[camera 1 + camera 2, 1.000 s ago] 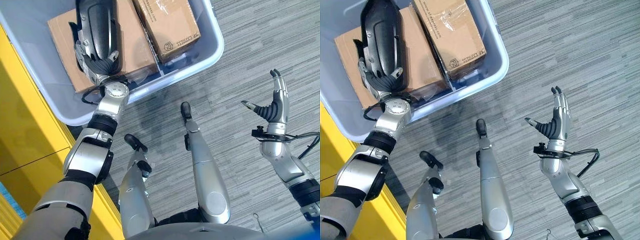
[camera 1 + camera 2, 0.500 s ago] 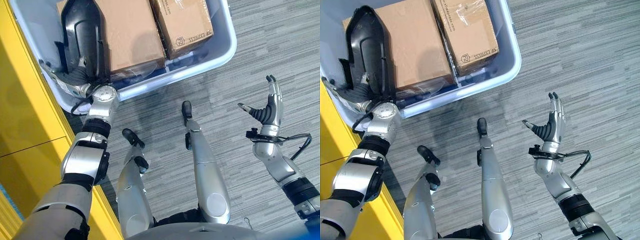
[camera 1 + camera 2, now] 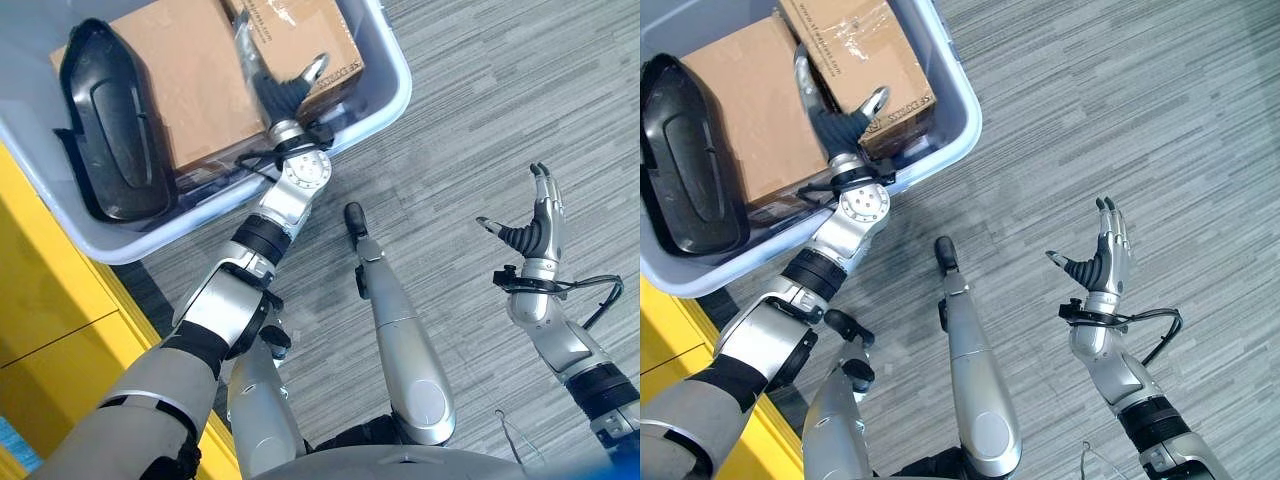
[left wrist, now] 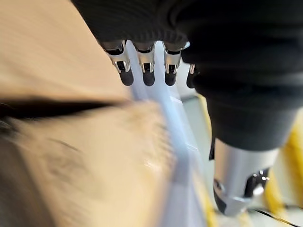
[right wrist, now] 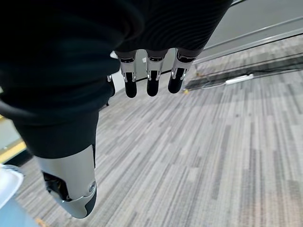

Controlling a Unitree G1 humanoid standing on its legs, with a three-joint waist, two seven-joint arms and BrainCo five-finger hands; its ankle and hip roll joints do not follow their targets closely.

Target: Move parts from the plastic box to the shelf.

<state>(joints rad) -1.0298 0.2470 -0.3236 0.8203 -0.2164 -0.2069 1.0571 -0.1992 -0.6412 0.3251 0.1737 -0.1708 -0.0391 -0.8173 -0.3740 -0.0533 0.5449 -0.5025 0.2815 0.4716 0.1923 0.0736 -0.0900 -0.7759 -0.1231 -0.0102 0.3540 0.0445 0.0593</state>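
Note:
A long black moulded part (image 3: pixel 105 125) lies in the pale blue plastic box (image 3: pixel 395 95), against its left wall. Beside it in the box are a large cardboard carton (image 3: pixel 190 80) and a smaller carton (image 3: pixel 310 30). My left hand (image 3: pixel 282 92) hovers over the gap between the two cartons, fingers straight and thumb spread, holding nothing. Its fingers (image 4: pixel 147 71) are extended over blurred cardboard (image 4: pixel 71 165) in the left wrist view. My right hand (image 3: pixel 535 218) is raised over the carpet at the right, open and empty, with its fingers (image 5: pixel 149 78) straight.
The yellow shelf unit (image 3: pixel 40 300) runs along the left side, right next to the box. Grey striped carpet (image 3: pixel 500 100) stretches to the right of the box and under my right hand.
My left hand has let go of the black part, which now rests in the box, and swung right over the cartons. The camera has shifted. The right hand has barely moved.

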